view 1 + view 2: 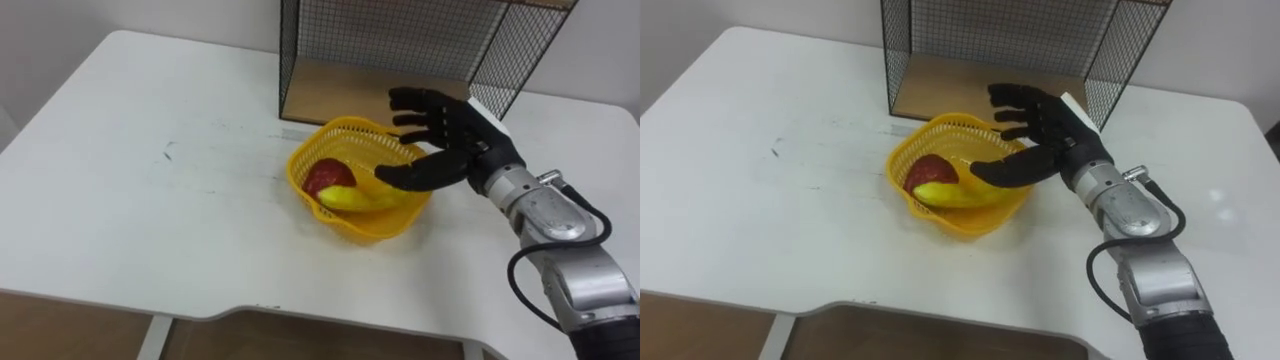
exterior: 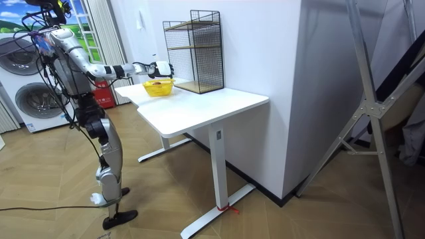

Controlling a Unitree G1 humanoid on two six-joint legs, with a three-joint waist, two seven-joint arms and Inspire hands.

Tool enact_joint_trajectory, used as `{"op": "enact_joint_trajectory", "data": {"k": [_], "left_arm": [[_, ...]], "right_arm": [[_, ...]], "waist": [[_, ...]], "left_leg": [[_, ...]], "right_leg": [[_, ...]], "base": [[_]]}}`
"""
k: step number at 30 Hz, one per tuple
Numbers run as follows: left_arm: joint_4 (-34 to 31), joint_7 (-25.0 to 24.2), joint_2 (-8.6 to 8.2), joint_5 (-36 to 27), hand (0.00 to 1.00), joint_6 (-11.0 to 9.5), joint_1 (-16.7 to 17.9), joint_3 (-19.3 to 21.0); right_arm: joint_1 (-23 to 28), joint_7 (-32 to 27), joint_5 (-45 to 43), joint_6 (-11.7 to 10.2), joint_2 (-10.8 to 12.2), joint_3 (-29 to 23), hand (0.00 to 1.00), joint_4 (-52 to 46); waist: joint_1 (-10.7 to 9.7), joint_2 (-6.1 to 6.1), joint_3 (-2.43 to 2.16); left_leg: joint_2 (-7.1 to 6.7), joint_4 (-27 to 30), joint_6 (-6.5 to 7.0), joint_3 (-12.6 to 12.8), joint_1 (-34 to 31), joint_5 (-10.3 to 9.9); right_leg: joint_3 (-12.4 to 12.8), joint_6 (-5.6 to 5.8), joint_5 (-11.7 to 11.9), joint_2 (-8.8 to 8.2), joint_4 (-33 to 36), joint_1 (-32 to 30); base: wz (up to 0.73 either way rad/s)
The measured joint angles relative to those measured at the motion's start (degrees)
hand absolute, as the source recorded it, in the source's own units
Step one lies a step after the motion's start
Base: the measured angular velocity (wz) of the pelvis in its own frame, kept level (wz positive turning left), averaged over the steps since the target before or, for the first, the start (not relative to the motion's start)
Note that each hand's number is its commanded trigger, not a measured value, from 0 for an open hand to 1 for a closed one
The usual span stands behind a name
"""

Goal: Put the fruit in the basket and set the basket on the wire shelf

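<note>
yellow basket with fruit, open right hand at its rim

yellow plastic mesh makes up the basket (image 1: pixel 365 228), which sits on the white table (image 1: pixel 150 200) just in front of the wire shelf (image 1: pixel 400 30), apart from the shelf's wooden base board (image 1: pixel 340 95). two fruits lie inside it. a red fruit (image 1: pixel 328 175) rests on the basket's left side, and a banana (image 1: pixel 355 199) lies just in front of it, touching it. the banana's long axis runs roughly left to right across the basket floor. one end sits under the red fruit on the left, and the other points right, toward the robot's arm, with a slight upward curve.

the right hand (image 1: pixel 465 140) comes in from the right and is over the basket's right rim, palm turned toward the left. its fingers (image 1: pixel 410 100) are straight and spread apart above the far rim, clamped on nothing. the thumb (image 1: pixel 405 178) reaches out low over the right end of the banana; whether it touches the fruit or the mesh cannot be told.

in the room view the robot stands upright at the table's end on the room view's left, one arm stretched out level toward the basket, with washing machines (image 2: pixel 26 99) behind it.
</note>
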Motion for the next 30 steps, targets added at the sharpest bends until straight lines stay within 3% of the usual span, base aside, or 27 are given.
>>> {"op": "enact_joint_trajectory", "data": {"k": [15,20,23,25,28,30], "left_arm": [[0.0,0.0,0.14,-0.2,0.00,-0.1,0.5,-0.4],[0.0,0.2,0.16,-0.6,0.00,-0.2,0.5,0.3],[0.0,0.2,0.15,-3.2,0.00,-0.6,1.0,0.6],[0.1,0.2,0.08,-7.2,0.00,-1.3,1.3,1.1],[0.2,1.3,-0.01,-13.4,0.00,-2.2,1.9,3.4],[0.2,2.9,-0.11,-19.1,0.00,-2.6,3.9,6.1]], "right_arm": [[0.0,-0.1,0.4,0.0,0.0,0.0,0.00,0.1],[0.1,-0.4,2.9,0.0,0.0,-0.3,0.00,-0.5],[0.2,-1.1,3.6,-0.5,0.0,-1.5,0.00,-2.2],[0.7,-2.8,4.9,-0.8,0.0,-3.0,0.00,-2.2],[2.1,-4.9,5.7,-1.1,0.0,-5.8,0.00,-2.2],[4.2,-7.2,7.4,-1.2,0.1,-8.5,0.00,-2.2]], "waist": [[-0.7,-0.11,0.05],[-1.3,-0.46,-0.20],[-1.5,-0.49,-0.22],[-1.7,-0.07,0.02],[-2.1,0.01,-0.03],[-3.0,0.57,-0.41]], "left_leg": [[-0.09,0.0,0.00,-0.6,0.1,0.0],[-0.13,0.1,0.00,-0.9,0.0,0.0],[-0.16,0.3,0.00,-1.1,0.3,0.0],[-0.18,0.2,0.00,-1.1,1.1,0.0],[-0.24,0.2,0.00,-1.3,1.0,0.0],[-0.30,0.2,0.00,-1.4,1.1,0.0]], "right_leg": [[-0.5,0.00,0.0,-0.02,-0.1,0.7],[-0.7,0.00,0.0,-0.03,-0.1,0.9],[-1.3,0.01,0.0,-0.08,-0.2,1.3],[-1.3,0.01,0.0,-0.10,-0.3,2.2],[-1.5,0.01,0.0,-0.13,-0.3,2.2],[-1.7,0.02,0.0,-0.20,-0.3,2.3]], "base": [[0.01],[0.04],[0.05],[0.04],[0.04],[0.02]]}}
